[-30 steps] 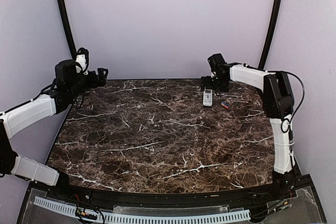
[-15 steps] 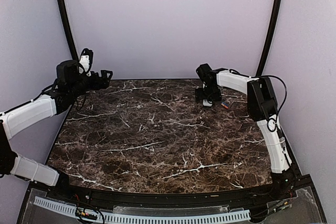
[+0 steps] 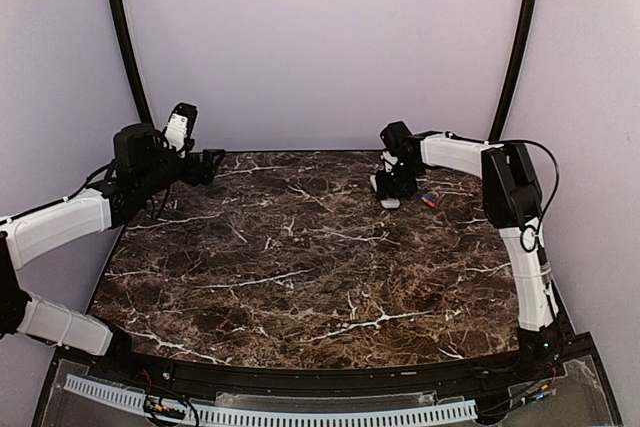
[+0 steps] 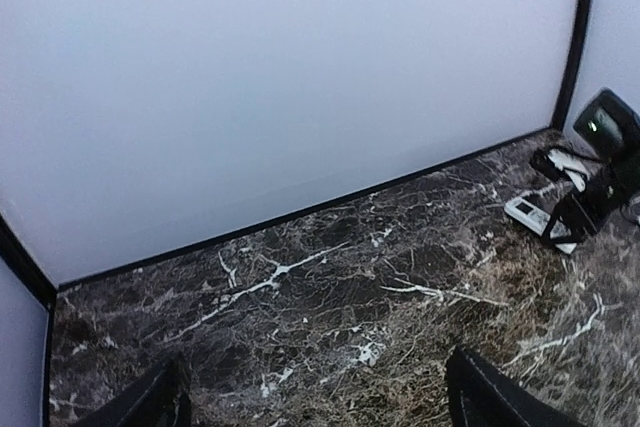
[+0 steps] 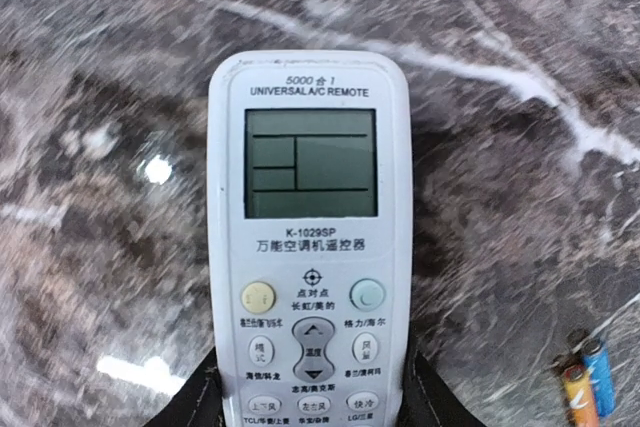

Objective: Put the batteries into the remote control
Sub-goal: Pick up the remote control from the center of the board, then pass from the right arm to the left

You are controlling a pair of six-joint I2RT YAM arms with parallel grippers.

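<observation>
A: Largest first. What is the top view giving that the wrist views are not?
B: The whole table point(image 3: 300, 277), dark marble with white veins, and both arms. The left arm point(image 3: 60, 222) is reaching along the left edge. The left gripper point(image 3: 210, 159) is hanging over the far left corner, well apart from everything. The right arm point(image 3: 525, 237) is bending across the far right, with the right gripper point(image 3: 392, 185) down at the remote point(image 3: 388, 203).
A: Left gripper?
B: The left wrist view is settling that. The fingers are standing wide apart with nothing between them, only table and pale wall point(image 4: 250, 77) ahead. It is also catching the remote far off at the right, under the other gripper.
A: Right gripper?
B: The right wrist view is showing two dark fingers lying against both long edges of the remote's button end. I am noting it as clamped on the remote.
A: How is the remote looking up close?
B: White and slim, lying face up near the table's far right corner. It is showing a grey screen with "UNIVERSAL A/C REMOTE" above and "K-1029SP" below. Under that are one yellow and one pale green round button, then white keys. None of this is legible from the top.
A: Batteries?
B: Two batteries point(image 5: 588, 379) are lying side by side on the table, near the remote's right side and not touching it. One is orange, the other partly blue.
</observation>
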